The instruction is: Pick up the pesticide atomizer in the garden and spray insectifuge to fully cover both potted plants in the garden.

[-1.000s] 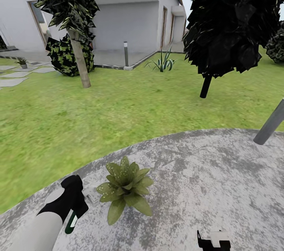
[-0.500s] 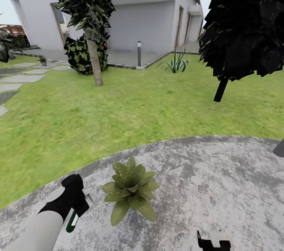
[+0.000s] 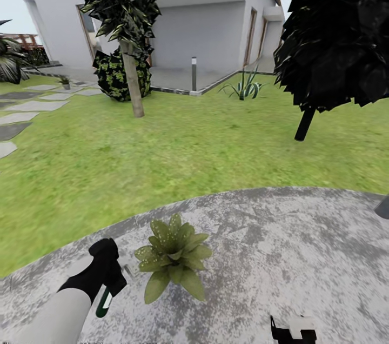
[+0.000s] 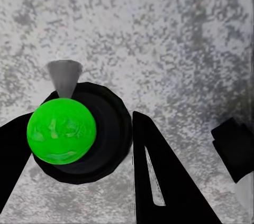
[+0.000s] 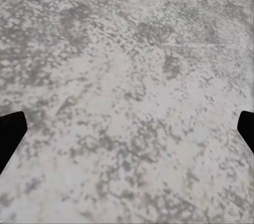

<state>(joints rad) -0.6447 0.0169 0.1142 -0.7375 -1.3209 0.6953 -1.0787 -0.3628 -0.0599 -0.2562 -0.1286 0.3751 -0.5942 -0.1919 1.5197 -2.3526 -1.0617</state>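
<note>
Pesticide atomizer (image 3: 104, 303) pinched in my left gripper (image 3: 111, 279), just beside the speckled potted plant (image 3: 172, 258) on the patio (image 3: 281, 246); right gripper (image 5: 127, 129) fingers spread wide.

Light grey forearm (image 3: 51, 318), black wrist, black pincer (image 3: 111, 279).

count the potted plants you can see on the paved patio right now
1. One potted plant sits on the round grey patio, just beside the left gripper holding the pesticide atomizer. A second may be beyond the picture's edges.
</note>
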